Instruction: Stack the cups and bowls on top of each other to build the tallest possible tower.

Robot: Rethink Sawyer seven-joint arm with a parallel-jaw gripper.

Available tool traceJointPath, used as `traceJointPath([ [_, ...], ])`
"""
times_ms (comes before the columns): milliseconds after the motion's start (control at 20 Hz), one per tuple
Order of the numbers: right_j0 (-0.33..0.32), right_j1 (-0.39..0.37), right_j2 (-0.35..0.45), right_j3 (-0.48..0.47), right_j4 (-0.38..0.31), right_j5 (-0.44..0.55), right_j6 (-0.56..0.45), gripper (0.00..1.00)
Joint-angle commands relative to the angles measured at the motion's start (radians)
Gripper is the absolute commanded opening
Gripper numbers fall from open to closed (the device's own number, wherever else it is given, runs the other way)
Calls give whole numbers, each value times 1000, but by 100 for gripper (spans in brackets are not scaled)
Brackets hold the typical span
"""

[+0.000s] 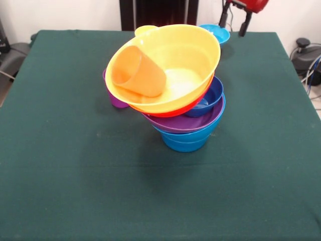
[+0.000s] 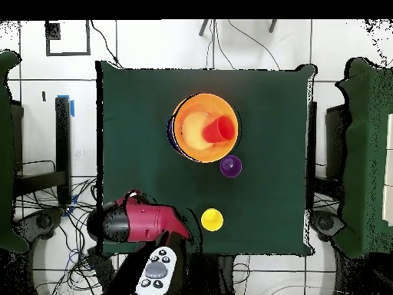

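Observation:
The tower (image 1: 183,120) stands mid-table: mid-blue bowls (image 1: 184,141) at the bottom, then the purple bowl (image 1: 193,122), the dark blue bowl (image 1: 210,98), the orange bowl (image 1: 173,109) and the large yellow bowl (image 1: 188,60) tilted on top. The orange cup (image 1: 139,73) lies on its side inside the yellow bowl. The purple cup (image 1: 116,100) and yellow cup (image 1: 144,30) stand behind the tower. The cyan bowl (image 1: 216,33) sits at the far edge. My gripper (image 1: 234,25) is open and empty, just right of the cyan bowl. In the overhead view I see the tower (image 2: 205,128), purple cup (image 2: 231,166) and yellow cup (image 2: 212,220).
The red arm (image 2: 142,221) hangs over the table's corner near the base in the overhead view and hides the cyan bowl there. A grey button panel is mounted on the arm. Cables run along the floor at the sides.

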Motion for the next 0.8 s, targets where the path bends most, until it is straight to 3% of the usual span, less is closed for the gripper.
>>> traceJointPath([
  [50,10,102,72,78,33,-102,178,100],
  [800,27,129,104,149,65,-184,204,100],
])
